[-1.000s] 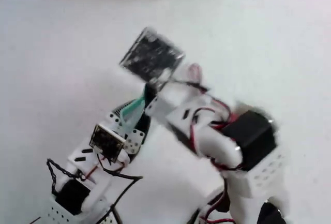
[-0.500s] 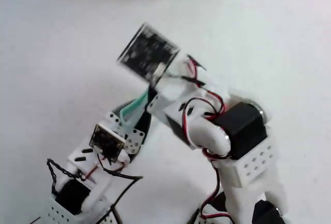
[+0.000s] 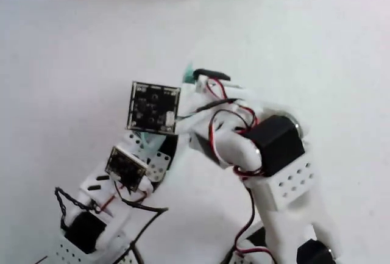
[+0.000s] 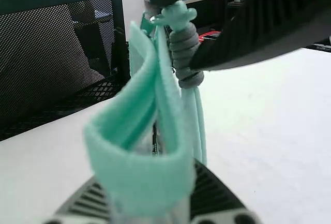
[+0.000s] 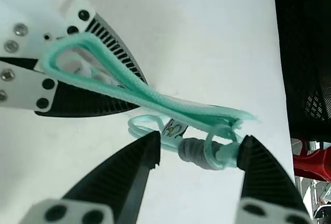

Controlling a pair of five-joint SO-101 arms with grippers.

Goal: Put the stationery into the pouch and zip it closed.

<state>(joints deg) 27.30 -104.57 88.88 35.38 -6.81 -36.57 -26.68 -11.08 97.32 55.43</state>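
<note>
One teal pouch (image 5: 155, 97) is clamped at one end in the closed left gripper (image 4: 150, 203), above the white surface (image 3: 73, 44). Its one grey zip pull (image 4: 183, 53) lies between the parted fingers of the right gripper (image 5: 199, 149), which is open.

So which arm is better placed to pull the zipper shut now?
Right, probably. The right end effector, open, straddles the grey zipper pull, while the left end effector is shut on the pouch, steadying it.
</note>
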